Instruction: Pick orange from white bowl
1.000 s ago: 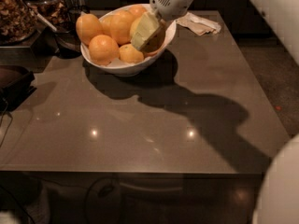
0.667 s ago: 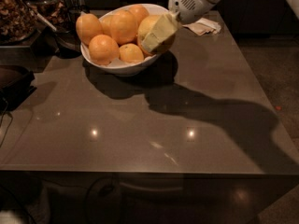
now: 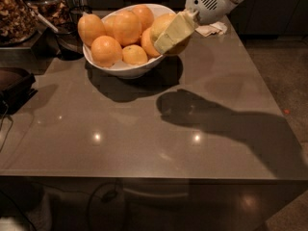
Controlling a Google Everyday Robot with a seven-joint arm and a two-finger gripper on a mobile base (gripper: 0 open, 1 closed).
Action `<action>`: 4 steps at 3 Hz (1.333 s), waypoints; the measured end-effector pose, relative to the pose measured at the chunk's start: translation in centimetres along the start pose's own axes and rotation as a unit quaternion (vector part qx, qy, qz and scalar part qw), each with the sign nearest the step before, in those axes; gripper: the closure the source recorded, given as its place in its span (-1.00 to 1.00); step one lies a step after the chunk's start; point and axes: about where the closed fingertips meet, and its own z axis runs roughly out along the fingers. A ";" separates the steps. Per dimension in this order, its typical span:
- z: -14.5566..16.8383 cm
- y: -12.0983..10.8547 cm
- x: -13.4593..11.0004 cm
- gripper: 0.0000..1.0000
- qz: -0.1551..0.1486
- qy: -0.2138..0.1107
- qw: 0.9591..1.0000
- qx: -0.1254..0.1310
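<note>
Now farther right, pincer (image 3: 173,32) tight around orange (image 3: 160,22), over white bowl (image 3: 120,69) rim.

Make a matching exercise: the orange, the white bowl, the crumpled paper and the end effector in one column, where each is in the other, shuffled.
1 orange
2 white bowl
3 crumpled paper
4 end effector

A lies on the table, beyond the arm
B at the bowl's right rim, shut on something
C gripped, over the bowl's right rim
D sits on the table, holding smaller oranges

Pairs: 1-C, 2-D, 3-A, 4-B
</note>
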 end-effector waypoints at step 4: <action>-5.1 7.6 7.2 1.00 0.125 -0.033 0.991 0.018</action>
